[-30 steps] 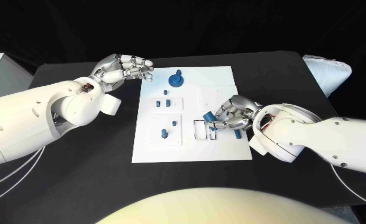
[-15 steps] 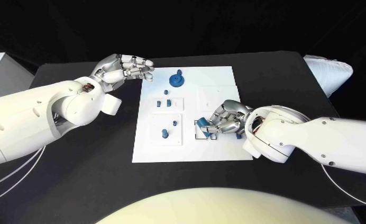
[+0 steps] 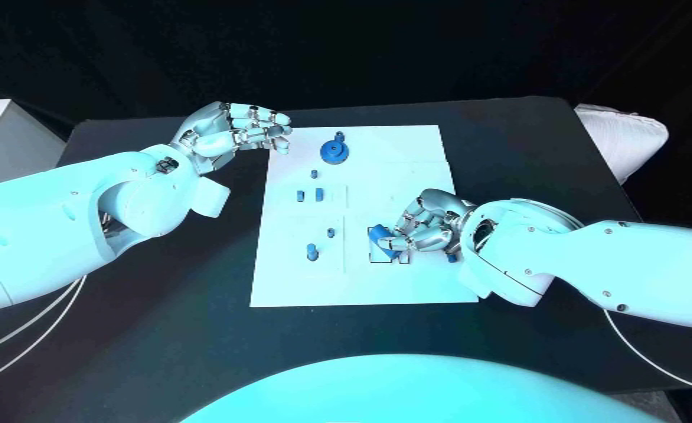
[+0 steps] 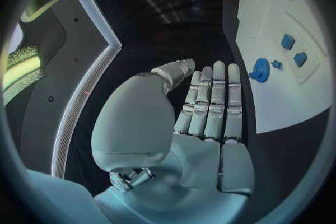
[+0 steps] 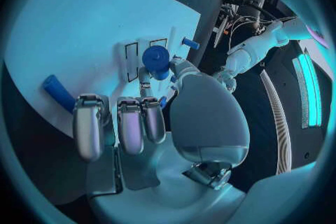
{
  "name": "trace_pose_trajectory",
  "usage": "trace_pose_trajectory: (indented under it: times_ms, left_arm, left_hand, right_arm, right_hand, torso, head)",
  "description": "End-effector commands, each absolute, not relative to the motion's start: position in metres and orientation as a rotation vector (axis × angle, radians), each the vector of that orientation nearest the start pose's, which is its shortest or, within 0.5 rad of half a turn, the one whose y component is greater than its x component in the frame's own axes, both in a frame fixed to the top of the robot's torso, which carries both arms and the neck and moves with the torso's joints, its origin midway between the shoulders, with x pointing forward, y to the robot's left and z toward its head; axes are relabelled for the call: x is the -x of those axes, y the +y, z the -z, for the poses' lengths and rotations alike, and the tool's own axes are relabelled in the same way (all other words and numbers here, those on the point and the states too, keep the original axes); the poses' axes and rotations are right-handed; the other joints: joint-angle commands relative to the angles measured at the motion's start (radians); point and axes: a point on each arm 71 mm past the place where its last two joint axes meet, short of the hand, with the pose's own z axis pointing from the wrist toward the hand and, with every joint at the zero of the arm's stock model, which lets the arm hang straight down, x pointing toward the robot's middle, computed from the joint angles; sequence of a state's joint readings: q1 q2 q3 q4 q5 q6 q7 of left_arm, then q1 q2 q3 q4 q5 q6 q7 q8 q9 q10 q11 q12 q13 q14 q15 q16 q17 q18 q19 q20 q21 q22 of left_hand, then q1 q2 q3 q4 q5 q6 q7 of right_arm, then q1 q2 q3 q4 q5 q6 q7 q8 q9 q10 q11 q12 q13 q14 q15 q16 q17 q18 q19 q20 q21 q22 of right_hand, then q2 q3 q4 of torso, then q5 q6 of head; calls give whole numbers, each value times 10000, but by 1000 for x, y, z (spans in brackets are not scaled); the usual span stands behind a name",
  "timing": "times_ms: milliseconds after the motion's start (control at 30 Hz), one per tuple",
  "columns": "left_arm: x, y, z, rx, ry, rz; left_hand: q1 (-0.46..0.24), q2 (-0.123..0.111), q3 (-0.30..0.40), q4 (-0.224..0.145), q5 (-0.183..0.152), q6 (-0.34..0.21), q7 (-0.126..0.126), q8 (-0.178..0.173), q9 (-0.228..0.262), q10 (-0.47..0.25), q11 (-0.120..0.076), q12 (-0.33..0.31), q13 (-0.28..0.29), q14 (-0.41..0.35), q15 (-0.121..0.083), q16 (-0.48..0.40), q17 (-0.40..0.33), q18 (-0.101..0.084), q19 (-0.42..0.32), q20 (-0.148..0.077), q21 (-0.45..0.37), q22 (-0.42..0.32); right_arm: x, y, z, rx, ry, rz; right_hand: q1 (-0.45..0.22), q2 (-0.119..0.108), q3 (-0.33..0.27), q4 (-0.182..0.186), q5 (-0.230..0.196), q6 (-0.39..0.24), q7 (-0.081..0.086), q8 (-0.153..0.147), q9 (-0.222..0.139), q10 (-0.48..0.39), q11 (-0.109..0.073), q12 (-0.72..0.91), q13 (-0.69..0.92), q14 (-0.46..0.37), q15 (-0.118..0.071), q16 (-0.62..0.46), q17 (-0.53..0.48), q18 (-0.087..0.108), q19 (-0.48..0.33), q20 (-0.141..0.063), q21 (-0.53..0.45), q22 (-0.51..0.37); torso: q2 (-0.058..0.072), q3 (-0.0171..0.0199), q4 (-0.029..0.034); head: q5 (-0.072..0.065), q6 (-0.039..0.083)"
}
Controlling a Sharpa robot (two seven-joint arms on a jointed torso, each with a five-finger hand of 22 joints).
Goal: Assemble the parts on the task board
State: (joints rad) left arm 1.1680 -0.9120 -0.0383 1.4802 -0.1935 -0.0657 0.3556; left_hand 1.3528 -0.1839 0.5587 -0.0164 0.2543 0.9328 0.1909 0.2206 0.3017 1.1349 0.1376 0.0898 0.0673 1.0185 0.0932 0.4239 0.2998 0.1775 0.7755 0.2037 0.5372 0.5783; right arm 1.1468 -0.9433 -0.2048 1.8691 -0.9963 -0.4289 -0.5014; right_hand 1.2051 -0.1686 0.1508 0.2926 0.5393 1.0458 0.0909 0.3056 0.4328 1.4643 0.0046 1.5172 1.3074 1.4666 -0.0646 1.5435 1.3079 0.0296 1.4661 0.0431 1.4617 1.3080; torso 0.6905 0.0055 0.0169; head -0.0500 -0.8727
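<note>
- We see the white task board (image 3: 361, 243) lying in the middle of the black worktop (image 3: 159, 323), with small blue parts scattered over it.
- Our right hand (image 3: 418, 228) sits over the near right part of the board, fingers curled around a round blue part (image 5: 155, 58), which it holds just above the two rectangular slots (image 5: 140, 56) in the board.
- A blue peg (image 5: 56, 92) lies flat on the board beside that hand, apart from its fingers.
- Our left hand (image 3: 238, 128) hovers at the far left corner of the board; its fingers (image 4: 213, 101) lie partly curled and close together, and it holds nothing.
- Near that hand, a round blue knob (image 3: 335, 151) stands on the far end of the board.
- Further small blue pieces (image 3: 306, 195) sit along the board's left half, between the knob and the near edge.
</note>
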Motion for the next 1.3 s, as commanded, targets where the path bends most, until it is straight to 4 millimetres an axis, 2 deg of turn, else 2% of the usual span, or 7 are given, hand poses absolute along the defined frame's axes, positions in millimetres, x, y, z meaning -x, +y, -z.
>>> trace_pose_trajectory:
  times_ms: [33, 267, 400, 533, 633, 1100, 1300]
  left_arm:
    - [-482, 239, 194, 9158, 16134, 16080]
    - [-482, 239, 194, 9164, 16132, 16067]
    - [-482, 239, 194, 9168, 16130, 16058]
    - [-482, 239, 194, 9170, 16132, 16056]
    - [-482, 239, 194, 9172, 16134, 16052]
    - [-482, 240, 195, 9186, 16151, 16028]
    - [-482, 240, 196, 9201, 16172, 16013]
  left_hand:
    - [21, 72, -6, -8, 69, 38, 59, -67, -15, 57, 39, -28, 16, 88, 9, -69, 11, 0, 71, 2, -55, -8]
    - [21, 72, -6, -8, 69, 38, 59, -67, -15, 57, 39, -28, 16, 88, 9, -69, 11, 0, 71, 2, -55, -8]
    - [21, 72, -6, -8, 69, 38, 59, -67, -15, 57, 39, -28, 16, 88, 9, -69, 11, 0, 71, 2, -55, -8]
    - [35, 77, -8, -18, 69, 57, 59, -78, -23, 80, 40, -53, 20, 114, 9, -120, 54, 1, 91, 2, -73, -6]
    - [35, 77, -8, -18, 69, 57, 59, -78, -23, 80, 40, -53, 20, 114, 9, -120, 54, 1, 91, 2, -73, -6]
    - [35, 77, -8, -18, 69, 57, 59, -78, -23, 80, 40, -53, 20, 114, 9, -120, 54, 1, 91, 2, -73, -6]
    - [35, 77, -8, -18, 69, 57, 59, -78, -23, 80, 40, -53, 20, 114, 9, -120, 54, 1, 91, 2, -73, -6]
  right_arm:
    - [-378, -182, 255, -4676, 21277, -6148]
    - [-379, -180, 254, -4591, 21137, -6161]
    - [-378, -178, 254, -4408, 21248, -6220]
    - [-376, -178, 254, -4219, 21347, -6296]
    - [-375, -178, 254, -4113, 21377, -6314]
    - [-368, -185, 251, -3808, 21535, -6577]
    - [-364, -189, 249, -3491, 21591, -7056]
  right_hand:
    - [-132, 33, 85, -7, -44, 260, -180, 70, -7, 730, -75, 38, 2196, 907, -46, 49, 2023, -95, 846, -87, 56, 2246]
    - [-376, 71, 167, -8, -258, 278, -192, 95, -5, 744, -89, 48, 2213, 917, -61, 65, 2070, -105, 857, -103, 108, 2270]
    - [-1287, 77, -174, 3, -1743, 291, -204, 174, 32, 730, -91, 6, 2197, 916, -60, 62, 2071, -105, 856, -106, 102, 2278]
    - [-1934, 232, -861, 17, -2528, 256, -215, 264, 91, 719, -98, -27, 2189, 918, -67, 61, 2079, -103, 854, -110, 92, 2283]
    - [-1984, 363, -1302, 17, -2814, 226, -216, 314, 120, 724, -101, -30, 2198, 921, -68, 63, 2092, -107, 858, -110, 108, 2294]
    - [-1885, 612, -1508, -2, -2763, 221, -226, 365, 144, 755, -107, 12, 2240, 926, -72, 70, 2114, -115, 868, -112, 152, 2314]
    - [-904, 554, -1617, -75, -2916, 197, -243, 437, 171, 805, -124, 82, 2306, 936, -90, 85, 2158, -121, 875, -126, 178, 2331]
  torso:
    - [1, -4, 3]
    - [9, -3, 11]
    - [7, -1, 3]
    - [-3, 5, -2]
    - [-5, 12, 2]
    - [-5, 17, -4]
    - [-9, 10, -6]
  head:
    - [-7, 1]
    - [-23, 1]
    - [-22, 1]
    - [-2, 1]
    - [1, 1]
    - [-2, 1]
    - [12, 1]
